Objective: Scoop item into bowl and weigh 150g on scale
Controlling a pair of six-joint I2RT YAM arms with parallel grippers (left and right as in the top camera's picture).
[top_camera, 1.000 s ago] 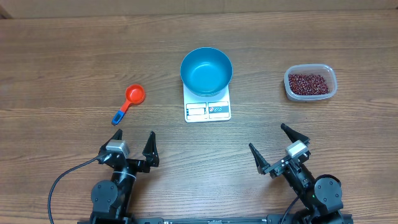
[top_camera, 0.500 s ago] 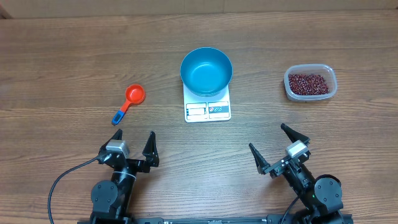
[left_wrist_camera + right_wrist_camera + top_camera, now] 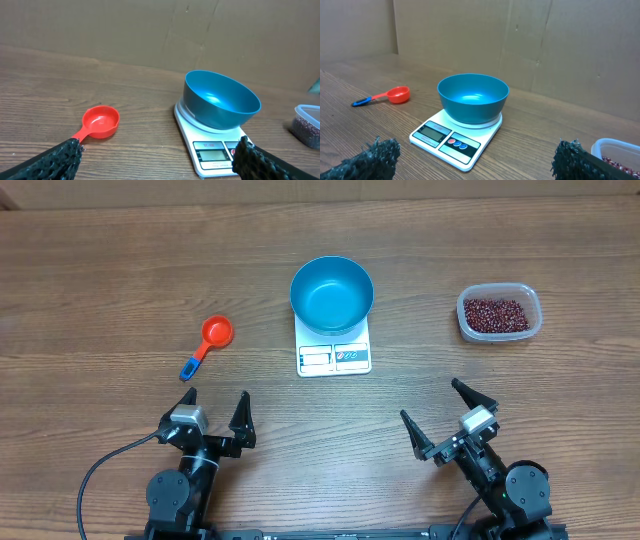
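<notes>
1. My left gripper (image 3: 215,396) sits by the near edge of the table (image 3: 100,270), left of the middle. Its fingers (image 3: 55,161) are spread wide, with only bare wood between them.
2. My right gripper (image 3: 429,400) sits by the same near edge, right of the middle, and is turned a little toward the left. Its fingers (image 3: 372,159) are spread wide too and touch nothing.
3. The bowl (image 3: 331,295) stands upright on the scale (image 3: 334,357) and covers its far part. The display and buttons along the scale's near edge show in front of it.
4. Bowl and scale are midway between the table's left and right edges, out ahead of both grippers and well apart from them.
5. The beans (image 3: 496,313) lie heaped in a clear plastic tub (image 3: 498,337) toward the right edge, about level with the bowl and well apart from the scale.
6. A red scoop (image 3: 210,340) with a blue handle end lies left of the scale. Its cup points toward the far edge and its handle back toward my left gripper, apart from it.
7. I cannot read the display.
</notes>
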